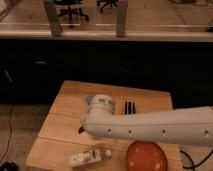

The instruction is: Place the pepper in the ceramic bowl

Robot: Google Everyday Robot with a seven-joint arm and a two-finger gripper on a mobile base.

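The pepper (80,130) shows only as a small dark red tip poking out from under the left end of my white arm (150,127). That arm reaches in from the right across the wooden table (65,107). My gripper is hidden beneath the arm's rounded wrist (101,106), over the middle-left of the table, and it is shut. Whether it holds the pepper cannot be seen. The ceramic bowl (146,156), wide, glossy and orange-red, sits at the front right of the table, just below the forearm.
A small pale packet or bottle (89,157) lies on its side at the front edge, left of the bowl. A short black object (130,107) rests right of the wrist. Behind the table runs a dark counter front (100,60).
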